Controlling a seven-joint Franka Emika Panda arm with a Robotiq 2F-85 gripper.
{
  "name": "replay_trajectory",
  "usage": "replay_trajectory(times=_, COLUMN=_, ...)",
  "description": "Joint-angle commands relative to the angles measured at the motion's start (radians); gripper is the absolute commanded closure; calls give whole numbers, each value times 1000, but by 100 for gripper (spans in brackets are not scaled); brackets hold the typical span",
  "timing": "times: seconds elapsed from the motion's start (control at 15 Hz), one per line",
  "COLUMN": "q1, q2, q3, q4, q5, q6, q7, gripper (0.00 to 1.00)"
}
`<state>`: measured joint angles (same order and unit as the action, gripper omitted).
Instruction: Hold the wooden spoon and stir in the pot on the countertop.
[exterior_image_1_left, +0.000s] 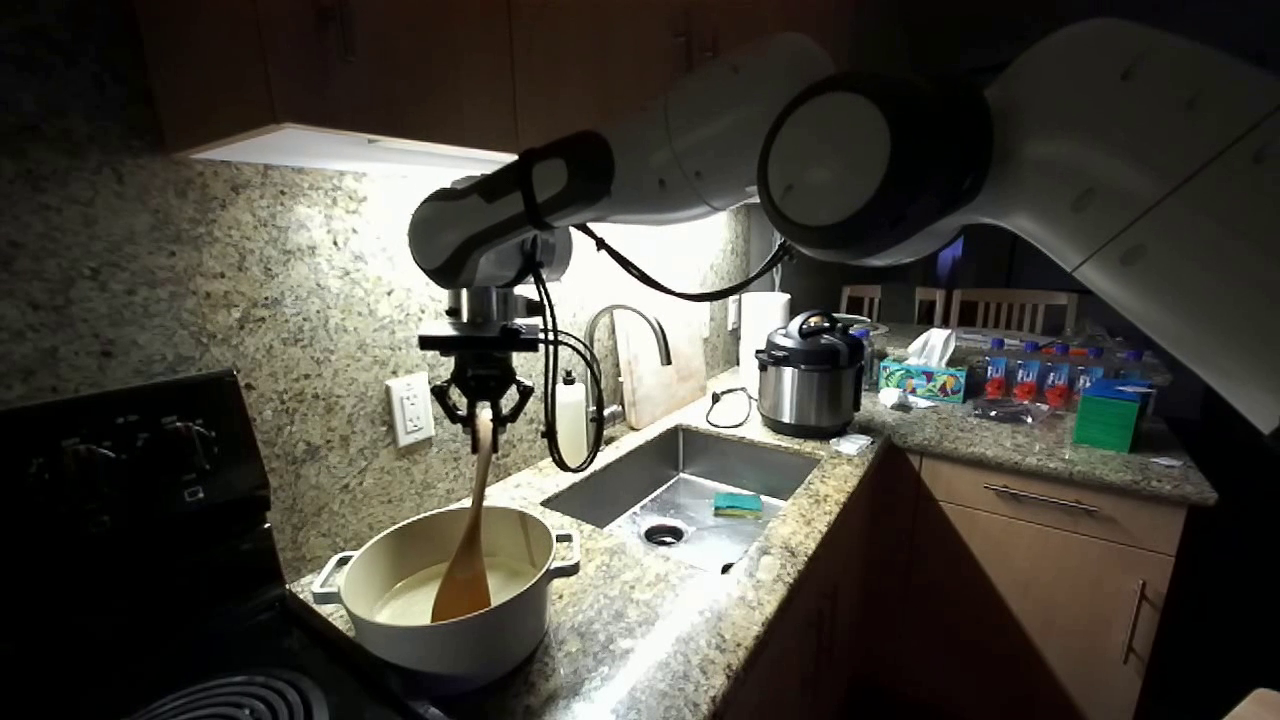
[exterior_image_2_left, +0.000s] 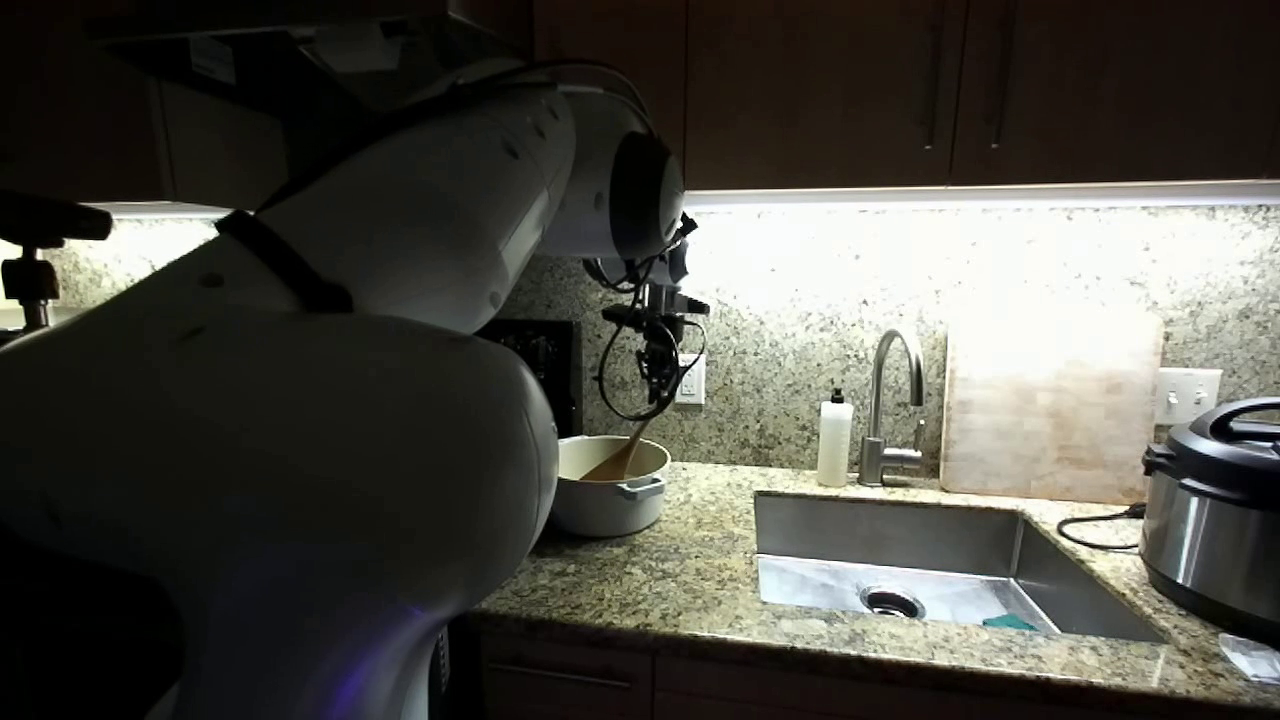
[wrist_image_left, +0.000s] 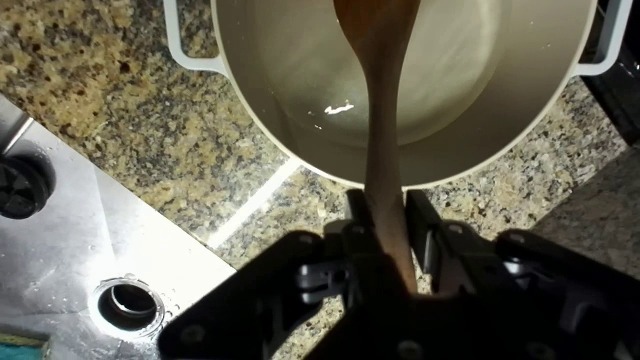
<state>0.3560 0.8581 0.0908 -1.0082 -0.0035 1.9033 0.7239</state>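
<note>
My gripper (exterior_image_1_left: 483, 440) is shut on the upper handle of the wooden spoon (exterior_image_1_left: 465, 578), above the cream-white pot (exterior_image_1_left: 455, 650). In the wrist view the spoon (wrist_image_left: 384, 80) runs between the two black fingertips of the gripper (wrist_image_left: 385, 195) and over the near rim of the pot (wrist_image_left: 525, 115). Its bowl is down inside the pot, in a shallow pale liquid, and the handle leans. The pot rests on the speckled countertop (exterior_image_1_left: 600, 600). An exterior view also shows the spoon (exterior_image_2_left: 615, 465) slanting inside the pot (exterior_image_2_left: 605, 510); the arm partly covers that pot.
A black stove (exterior_image_1_left: 130, 520) borders the pot on one side, the steel sink (exterior_image_1_left: 690, 505) lies on the opposite side. Behind the sink stand a soap bottle (exterior_image_2_left: 834, 445), a faucet (exterior_image_2_left: 880, 400) and a cutting board (exterior_image_2_left: 1050, 410). A steel-and-black cooker (exterior_image_1_left: 810, 385) sits past the sink.
</note>
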Motion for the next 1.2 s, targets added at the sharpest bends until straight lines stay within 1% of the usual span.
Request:
replay_trajectory(times=0.0, q1=-40, q2=-32, q3=11, q4=-29, q5=42, q6=52, q7=6, gripper=94)
replay_trajectory(times=0.2, q1=-63, q2=-48, q3=15, q4=-65, q5=69, q6=124, q7=7, gripper=94)
replay_trajectory(times=0.4, q1=-69, q2=-63, q3=9, q4=-122, q5=83, q6=210, q7=16, gripper=94)
replay_trajectory(times=0.6, q1=-49, q2=-85, q3=-1, q4=-214, q5=61, q6=298, q7=21, gripper=94)
replay_trajectory(times=0.87, q1=-40, q2=-124, q3=20, q4=-359, q5=70, q6=384, q7=-12, gripper=94)
replay_trajectory(times=1.07, q1=-44, q2=-159, q3=45, q4=-451, q5=73, q6=435, q7=-37, gripper=94)
replay_trajectory(times=1.13, q1=-31, q2=-169, q3=31, q4=-471, q5=89, q6=440, q7=-45, gripper=94)
